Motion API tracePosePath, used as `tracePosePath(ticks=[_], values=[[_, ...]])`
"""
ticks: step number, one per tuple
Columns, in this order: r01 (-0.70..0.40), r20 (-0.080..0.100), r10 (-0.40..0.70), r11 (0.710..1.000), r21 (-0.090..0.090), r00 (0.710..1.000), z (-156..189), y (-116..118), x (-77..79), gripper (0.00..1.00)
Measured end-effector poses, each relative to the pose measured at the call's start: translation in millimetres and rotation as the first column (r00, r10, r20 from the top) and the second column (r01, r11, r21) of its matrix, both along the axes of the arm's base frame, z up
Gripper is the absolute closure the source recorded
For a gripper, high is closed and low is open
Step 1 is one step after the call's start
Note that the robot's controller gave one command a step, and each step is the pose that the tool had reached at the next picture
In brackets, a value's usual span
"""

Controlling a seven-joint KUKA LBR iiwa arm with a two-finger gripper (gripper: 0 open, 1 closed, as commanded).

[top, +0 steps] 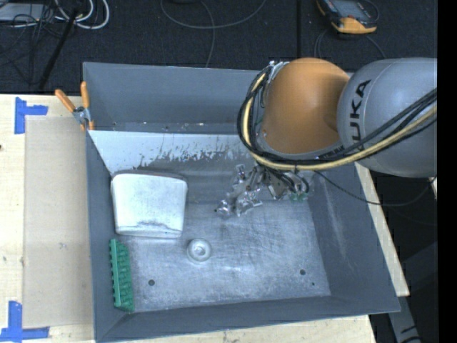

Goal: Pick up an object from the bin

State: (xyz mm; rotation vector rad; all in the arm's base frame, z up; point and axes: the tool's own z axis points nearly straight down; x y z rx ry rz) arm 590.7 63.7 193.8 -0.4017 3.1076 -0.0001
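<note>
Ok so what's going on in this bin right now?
A KUKA arm reaches into the grey metal bin from the right, with its gripper down near the middle of the floor. The gripper is over bare metal, with a white rounded-square block to its left and a small round silvery cap nearer the camera. A green ridged strip lies along the left wall. Nothing looks picked up yet.

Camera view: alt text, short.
The KUKA arm's metal gripper hangs over the middle of the grey metal bin. A white rounded-square pad, a green ridged strip and a small silver round cap lie toward the view's left.
</note>
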Motion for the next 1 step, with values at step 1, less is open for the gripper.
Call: tracePosePath(ticks=[1], values=[[0.008,0.002,-0.008,1.000,0.001,1.000,80.5,17.7,1.6,1.00]])
